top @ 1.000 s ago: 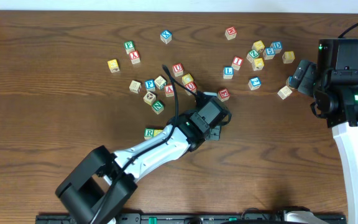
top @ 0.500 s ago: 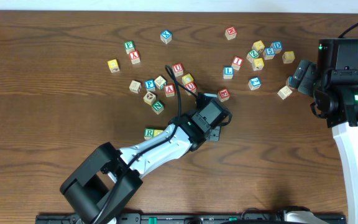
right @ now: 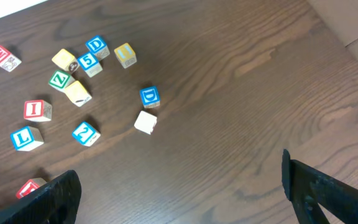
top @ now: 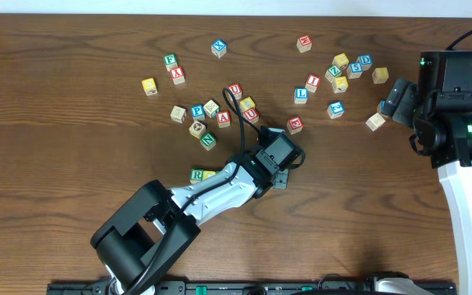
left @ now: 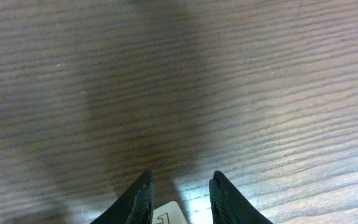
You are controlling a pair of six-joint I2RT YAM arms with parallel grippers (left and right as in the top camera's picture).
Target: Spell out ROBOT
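One pale block is pinched in the narrow jaws of the left gripper, which has come down lower over the middle of the table. Probably the next letter is arriving. The right gripper waits with its jaws spread wide.

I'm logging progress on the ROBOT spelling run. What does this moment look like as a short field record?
left gripper: over bare wood mid-table, pale block between its fingers, grip unclear
right gripper: open, holding nothing, at the table's right edge
R block: green letter, beside the left arm, a yellow block next to it
spare blocks: scattered over the far half
word: not yet laid out
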